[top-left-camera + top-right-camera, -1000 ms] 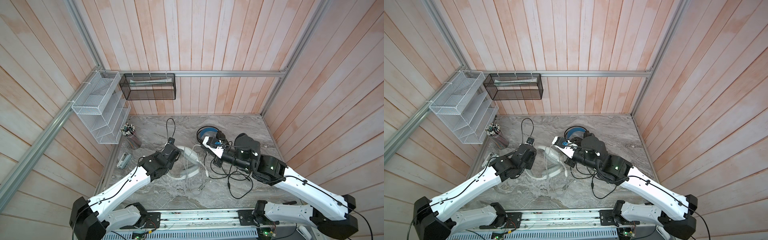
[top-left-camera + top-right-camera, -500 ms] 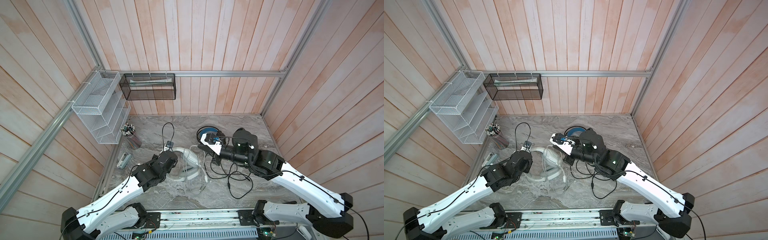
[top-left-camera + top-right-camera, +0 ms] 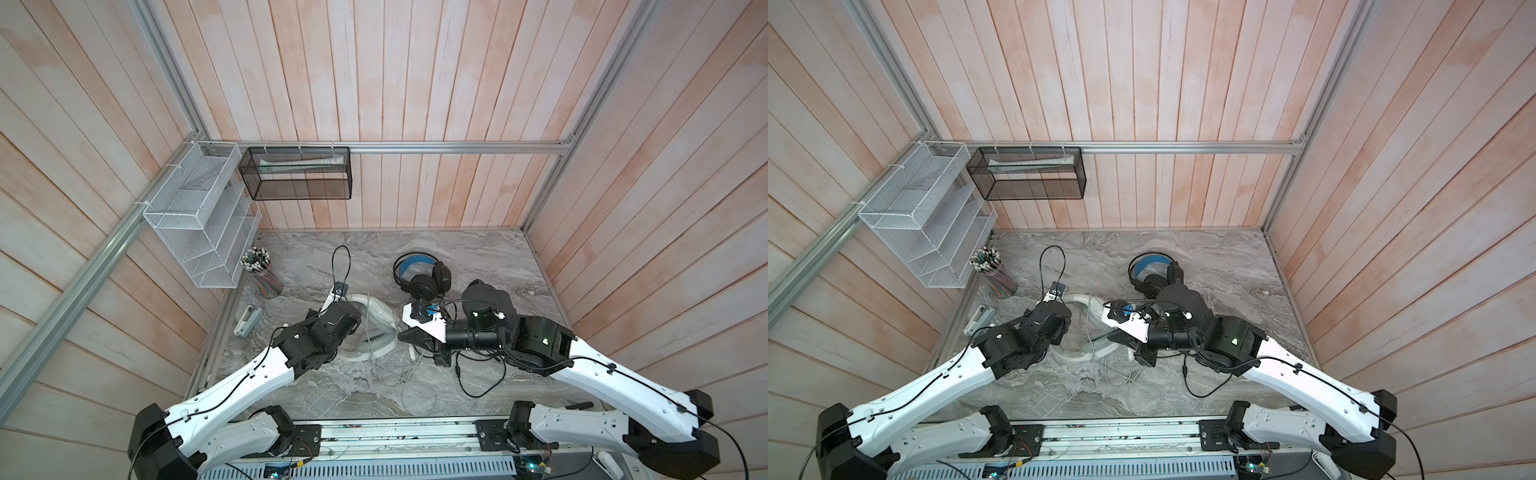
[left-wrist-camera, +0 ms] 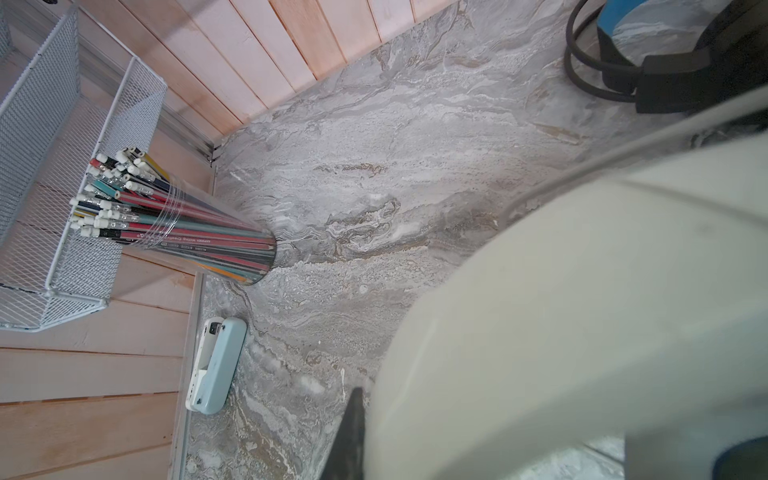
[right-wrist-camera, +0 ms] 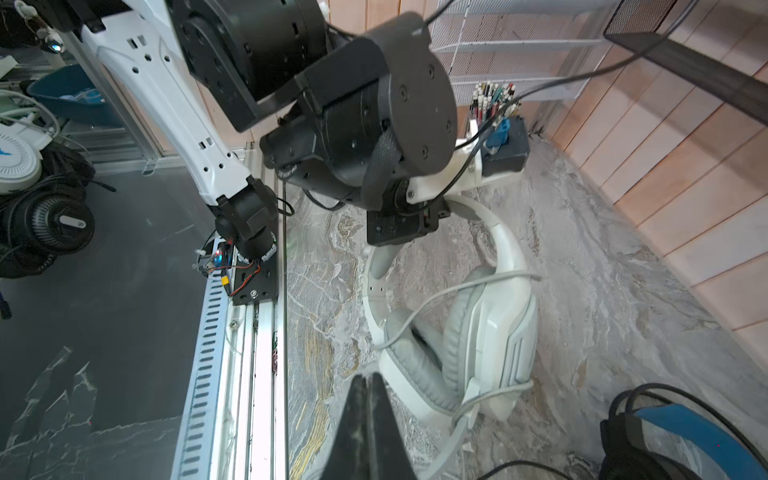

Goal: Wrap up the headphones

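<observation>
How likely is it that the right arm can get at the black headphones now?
Probably yes. The black headphones lie uncovered on the table beyond the right gripper, which is shut, empty and aimed at the white headphones; the arm would only have to turn away.

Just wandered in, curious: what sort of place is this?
Probably a mock office desk built for robot trials: plank walls boxing in a marble-look table, a pencil cup and stapler near a mesh wall rack, and a left arm and right arm mounted along the front rail.
</observation>
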`<state>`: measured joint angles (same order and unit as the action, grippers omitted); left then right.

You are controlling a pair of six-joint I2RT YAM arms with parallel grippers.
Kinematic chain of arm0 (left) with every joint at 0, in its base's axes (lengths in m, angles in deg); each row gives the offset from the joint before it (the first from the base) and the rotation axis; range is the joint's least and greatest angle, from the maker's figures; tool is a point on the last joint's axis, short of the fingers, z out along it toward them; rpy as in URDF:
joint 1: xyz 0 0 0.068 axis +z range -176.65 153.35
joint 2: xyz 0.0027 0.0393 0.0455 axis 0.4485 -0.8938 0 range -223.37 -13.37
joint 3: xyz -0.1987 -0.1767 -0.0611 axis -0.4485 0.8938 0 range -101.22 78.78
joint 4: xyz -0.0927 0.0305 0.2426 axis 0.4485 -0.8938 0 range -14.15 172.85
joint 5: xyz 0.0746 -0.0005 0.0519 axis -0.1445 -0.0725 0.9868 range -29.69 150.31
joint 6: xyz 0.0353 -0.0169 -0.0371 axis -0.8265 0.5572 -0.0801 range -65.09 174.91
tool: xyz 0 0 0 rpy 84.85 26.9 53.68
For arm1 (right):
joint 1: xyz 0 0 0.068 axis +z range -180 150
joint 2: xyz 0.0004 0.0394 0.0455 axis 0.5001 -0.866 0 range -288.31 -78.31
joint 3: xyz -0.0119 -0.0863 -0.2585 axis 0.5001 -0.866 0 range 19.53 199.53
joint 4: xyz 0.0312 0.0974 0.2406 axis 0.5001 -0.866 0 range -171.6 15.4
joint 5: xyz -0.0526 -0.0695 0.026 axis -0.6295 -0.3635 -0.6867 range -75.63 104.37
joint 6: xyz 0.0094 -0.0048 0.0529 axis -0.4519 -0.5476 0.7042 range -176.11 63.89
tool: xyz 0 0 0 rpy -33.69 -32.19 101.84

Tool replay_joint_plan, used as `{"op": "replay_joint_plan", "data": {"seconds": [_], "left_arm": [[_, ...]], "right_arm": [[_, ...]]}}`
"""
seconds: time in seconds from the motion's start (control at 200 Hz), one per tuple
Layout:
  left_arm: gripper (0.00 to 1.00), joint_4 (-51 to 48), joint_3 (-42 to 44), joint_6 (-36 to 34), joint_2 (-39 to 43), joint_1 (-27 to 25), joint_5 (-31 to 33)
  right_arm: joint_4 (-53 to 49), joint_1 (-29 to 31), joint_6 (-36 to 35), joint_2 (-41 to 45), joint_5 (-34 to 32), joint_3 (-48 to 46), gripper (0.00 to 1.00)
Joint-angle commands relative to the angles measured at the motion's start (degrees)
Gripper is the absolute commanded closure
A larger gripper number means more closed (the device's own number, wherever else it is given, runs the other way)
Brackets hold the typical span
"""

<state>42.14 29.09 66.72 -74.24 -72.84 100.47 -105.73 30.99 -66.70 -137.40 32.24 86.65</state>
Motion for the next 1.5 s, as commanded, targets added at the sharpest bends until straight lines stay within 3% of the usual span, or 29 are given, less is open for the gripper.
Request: {"op": "replay_joint_plan", "data": {"seconds": [0.0,0.115,0.195,0.295,0.43,0.51,0.625,0.885,0.95,1.085,1.26,1.495], "left_arm": [[1.00,3.28,0.24,2.28,0.75,0.18,0.96],[1.00,2.05,-0.97,3.48,0.92,0.73,2.67],[1.00,-1.31,-4.93,5.26,1.43,1.01,4.61],[1.00,-5.52,-12.56,6.56,2.76,0.97,4.98],[1.00,-8.52,-23.05,7.48,4.43,1.02,-0.72],[1.00,-11.62,-29.51,8.50,3.74,0.95,-2.62],[1.00,-15.46,-38.24,8.80,1.92,0.72,-4.90],[1.00,-22.25,-57.52,7.10,-4.60,0.29,-6.91],[1.00,-23.33,-60.76,6.77,-6.10,0.23,-7.56],[1.00,-23.96,-64.92,6.11,-7.76,0.14,-7.91],[1.00,-25.17,-69.77,5.59,-10.17,0.08,-8.52],[1.00,-25.48,-72.45,5.16,-11.96,0.05,-8.62]], "right_arm": [[-0.98,0.27,1.61,1.55,-1.64,-1.70,1.00],[0.78,0.28,2.78,2.34,-3.74,-4.89,1.00],[7.89,0.25,5.64,5.42,-9.06,-10.29,0.97],[15.91,0.27,7.05,10.66,-14.40,-15.79,0.83],[27.60,0.09,8.27,17.19,-18.96,-24.10,0.56],[33.16,-0.40,10.33,17.59,-20.41,-28.17,0.45],[40.74,-1.22,13.84,14.53,-19.37,-32.60,0.38],[59.37,-6.21,18.47,6.91,-21.98,-41.75,0.29],[63.65,-8.27,19.88,5.04,-19.19,-43.67,0.27],[65.88,-8.57,20.53,-2.39,-11.95,-42.94,0.23],[72.85,-8.61,23.13,-5.45,-7.51,-46.39,0.19],[74.94,-9.22,22.72,-12.54,-11.95,-47.33,0.22]]}}
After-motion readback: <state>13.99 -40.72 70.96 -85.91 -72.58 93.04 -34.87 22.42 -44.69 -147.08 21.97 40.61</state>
